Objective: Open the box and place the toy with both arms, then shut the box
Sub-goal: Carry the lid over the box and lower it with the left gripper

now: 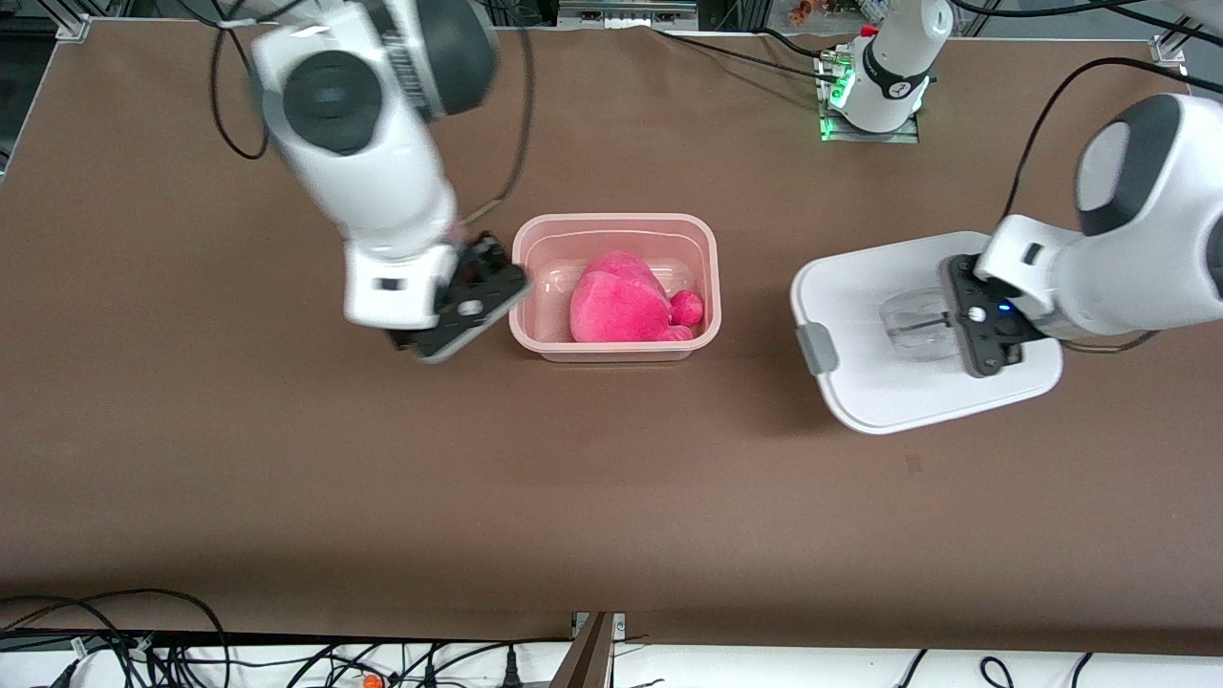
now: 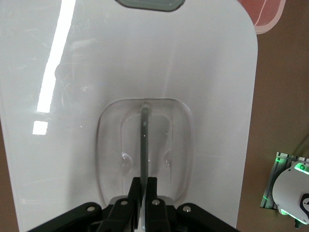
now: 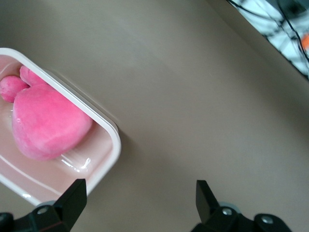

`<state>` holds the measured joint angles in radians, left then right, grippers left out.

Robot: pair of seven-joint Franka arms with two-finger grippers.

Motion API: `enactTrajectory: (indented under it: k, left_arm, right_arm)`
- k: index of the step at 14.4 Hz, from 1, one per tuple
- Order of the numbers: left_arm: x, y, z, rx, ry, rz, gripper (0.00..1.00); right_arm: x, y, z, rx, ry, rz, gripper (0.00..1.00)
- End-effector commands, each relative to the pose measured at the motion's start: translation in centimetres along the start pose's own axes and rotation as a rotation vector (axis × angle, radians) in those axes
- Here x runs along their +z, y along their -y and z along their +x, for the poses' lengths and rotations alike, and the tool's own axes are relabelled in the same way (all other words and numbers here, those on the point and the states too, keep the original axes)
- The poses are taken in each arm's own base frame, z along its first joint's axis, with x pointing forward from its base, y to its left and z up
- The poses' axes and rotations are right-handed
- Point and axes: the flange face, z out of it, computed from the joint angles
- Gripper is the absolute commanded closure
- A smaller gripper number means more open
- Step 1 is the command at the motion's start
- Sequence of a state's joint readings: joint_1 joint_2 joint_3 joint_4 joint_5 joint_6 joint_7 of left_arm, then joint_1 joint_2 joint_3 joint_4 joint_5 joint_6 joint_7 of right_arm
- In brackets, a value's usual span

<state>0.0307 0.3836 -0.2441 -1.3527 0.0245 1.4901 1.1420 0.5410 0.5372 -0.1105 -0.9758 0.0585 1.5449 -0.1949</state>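
You have the box (image 1: 615, 287) sitting open at the middle of the table (image 1: 611, 497), and the toy (image 1: 626, 301) lies inside it, toward the side nearer the left arm's end. Your right gripper (image 1: 459, 311) hangs just beside the box at about its 9 o'clock in the front view, over bare table at the rim toward the right arm's end. Its fingers (image 3: 72, 200) stand wide apart and hold nothing; in the right wrist view the box's corner (image 3: 108, 145) and the toy (image 3: 46, 123) show past one fingertip.

The lid (image 1: 917, 334) is off the box, at about its 3 o'clock toward the left arm's end of the table, well apart from the rim, with a grey clip (image 1: 818, 349) on the edge facing the box. Your left gripper (image 1: 955, 320) is at the lid's centre, its fingers (image 2: 152, 193) pinched tight on the thin bar of the clear handle (image 2: 145, 150).
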Motion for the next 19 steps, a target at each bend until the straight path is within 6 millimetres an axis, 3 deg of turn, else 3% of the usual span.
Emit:
enactTrajectory:
  k: [1,3,5,8,10,13,19]
  left_arm:
    - [0.9,-2.0,5.6,0.049,0.023,0.002,1.00]
    - [2.0,-3.7,10.2,0.072,0.026,0.006,1.00]
    - [2.9,-7.0,16.0,0.083,0.038,0.036,1.00]
    - [7.0,-10.8,22.9,0.139,0.076,0.003,1.00]
    - [8.3,-13.6,26.8,0.194,0.070,0.033,1.00]
    - [10.4,-16.4,30.4,0.201,0.075,0.041,1.00]
    - [14.8,-17.8,34.9,0.126,0.037,0.076,1.00]
  right_arm:
    - [-3.9,-5.1,-6.1,0.129,0.005,0.081,0.00]
    - [-5.2,-7.2,-10.3,0.186,0.009,0.102,0.00]
    - [-5.7,-8.8,-14.1,0.289,0.026,0.123,0.00]
    - [-5.4,-11.2,-18.1,0.494,0.065,0.141,0.00]
    - [-4.6,-12.2,-19.2,0.612,0.094,0.141,0.00]
    - [-4.9,-14.1,-19.9,0.645,0.083,0.098,0.00]
    - [-4.7,-15.3,-19.9,0.645,0.078,0.030,0.00]
